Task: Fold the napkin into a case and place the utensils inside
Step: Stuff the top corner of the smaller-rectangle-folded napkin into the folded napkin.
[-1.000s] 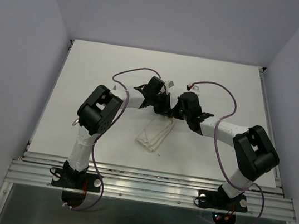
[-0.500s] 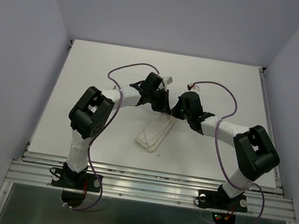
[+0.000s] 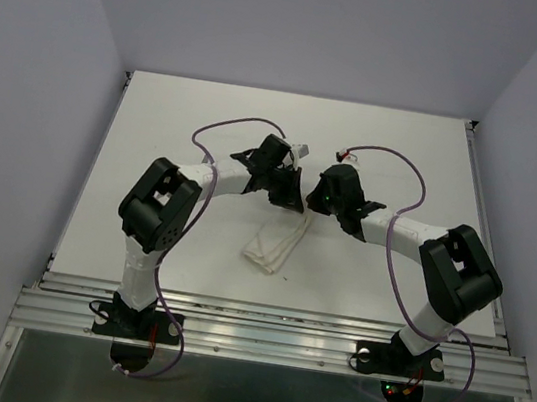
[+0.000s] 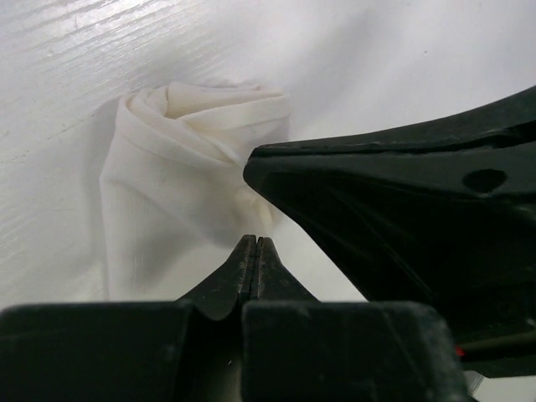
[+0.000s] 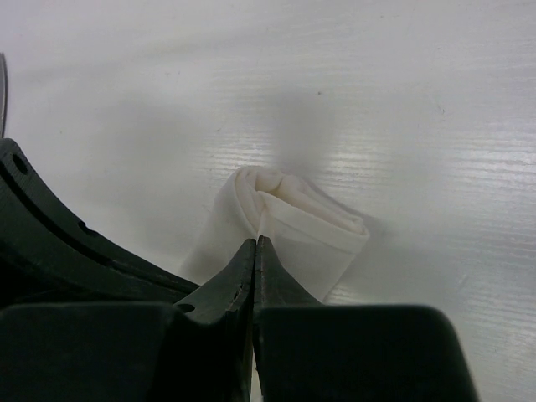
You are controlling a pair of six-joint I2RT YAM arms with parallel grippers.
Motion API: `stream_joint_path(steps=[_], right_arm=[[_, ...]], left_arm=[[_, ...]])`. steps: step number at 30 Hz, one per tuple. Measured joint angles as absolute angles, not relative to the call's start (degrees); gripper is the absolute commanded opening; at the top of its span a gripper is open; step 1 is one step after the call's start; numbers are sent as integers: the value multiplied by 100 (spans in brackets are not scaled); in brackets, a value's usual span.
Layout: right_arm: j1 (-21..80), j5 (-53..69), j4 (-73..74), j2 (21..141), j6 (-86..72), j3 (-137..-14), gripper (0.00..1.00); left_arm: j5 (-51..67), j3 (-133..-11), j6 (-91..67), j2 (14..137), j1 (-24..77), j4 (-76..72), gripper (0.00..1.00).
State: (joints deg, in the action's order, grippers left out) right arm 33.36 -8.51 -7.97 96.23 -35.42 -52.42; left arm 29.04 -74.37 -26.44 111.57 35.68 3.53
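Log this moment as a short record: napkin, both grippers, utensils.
napkin: folded into a narrow layered strip, lying flat on the table between the two arms
left gripper: shut, tips at the strip's far end, close beside the right gripper
right gripper: shut, tips against the napkin's folded edge; cannot tell whether a layer is pinched
utensils: none in view
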Motion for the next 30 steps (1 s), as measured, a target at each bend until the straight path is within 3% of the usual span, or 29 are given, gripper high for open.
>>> stream_joint_path(steps=[26, 30], right_arm=[[3336, -735, -790, 9701, -3638, -5245, 1], [3336, -729, -786, 9727, -3651, -5245, 4]], left_arm=[[2947, -7590, -2808, 11865, 3739, -117, 0], [2928, -7588, -2836, 11865, 3741, -139, 0]])
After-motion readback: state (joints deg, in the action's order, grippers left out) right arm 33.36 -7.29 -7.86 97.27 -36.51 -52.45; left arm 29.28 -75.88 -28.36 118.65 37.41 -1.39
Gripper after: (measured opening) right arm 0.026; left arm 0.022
